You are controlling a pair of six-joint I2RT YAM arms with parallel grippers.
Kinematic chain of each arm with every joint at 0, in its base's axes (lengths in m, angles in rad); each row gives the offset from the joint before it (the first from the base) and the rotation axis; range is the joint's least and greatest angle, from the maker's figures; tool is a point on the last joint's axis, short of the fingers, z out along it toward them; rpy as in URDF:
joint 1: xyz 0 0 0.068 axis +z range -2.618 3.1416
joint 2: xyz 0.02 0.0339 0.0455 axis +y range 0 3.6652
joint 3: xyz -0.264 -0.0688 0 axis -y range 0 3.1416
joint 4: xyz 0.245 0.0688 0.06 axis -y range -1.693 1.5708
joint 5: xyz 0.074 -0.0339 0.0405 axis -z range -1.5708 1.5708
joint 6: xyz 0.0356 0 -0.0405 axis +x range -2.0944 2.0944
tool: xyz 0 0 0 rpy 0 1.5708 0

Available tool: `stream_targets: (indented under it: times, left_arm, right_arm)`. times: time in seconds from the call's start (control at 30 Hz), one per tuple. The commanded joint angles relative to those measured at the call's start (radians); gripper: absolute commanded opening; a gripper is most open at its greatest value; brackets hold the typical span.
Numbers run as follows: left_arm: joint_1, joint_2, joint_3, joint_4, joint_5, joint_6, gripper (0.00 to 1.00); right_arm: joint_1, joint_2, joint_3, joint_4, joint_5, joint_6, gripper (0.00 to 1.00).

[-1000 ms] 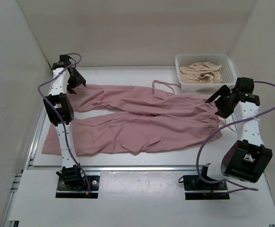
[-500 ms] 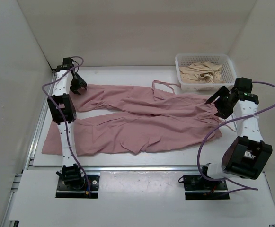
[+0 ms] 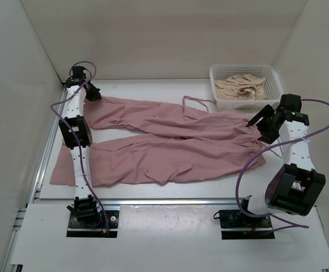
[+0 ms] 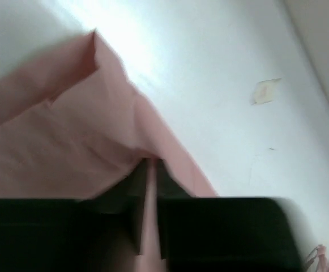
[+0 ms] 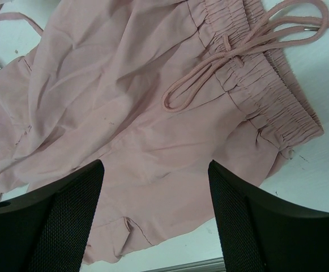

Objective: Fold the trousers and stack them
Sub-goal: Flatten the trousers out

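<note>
We are seeing the dusty-pink, thin soft-fabric long trousers (image 3: 170, 141) lying flat on the white tabletop (image 3: 147, 90), between both end effectors. Our left end effector (image 4: 151, 167) is grasping a leg-hem fold; our right end effector (image 5: 154, 164) is hanging released, just above the gathered waistband (image 5: 266, 96).

Left jaws: pinched tight on a hem fold of the trousers (image 3: 170, 150). You get bare surface (image 4: 209, 85) just past the tips. The side wall (image 3: 22, 85) stands close on the outer side, so there is little swing room there.

Right jaws: spread wide and hanging over the waistband (image 5: 272, 96), with cloth under the whole gap. The looped drawstring (image 5: 209, 73) lies ahead of them. You have a bare strip on the outer side. The basket (image 3: 212, 85) stands beyond, apart.
</note>
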Motion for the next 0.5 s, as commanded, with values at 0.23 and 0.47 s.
stream_targets:
  times: [0.23,0.47]
  left_arm:
    - [0.019,-0.394,-0.197,0.129,0.036,0.057,0.96]
    - [0.019,-0.637,-0.605,0.085,-0.065,0.162,0.1]
  right_arm:
    - [0.003,-0.098,-0.023,-0.042,0.03,-0.026,0.79]
    - [0.003,-0.117,-0.035,-0.033,-0.017,-0.017,0.79]
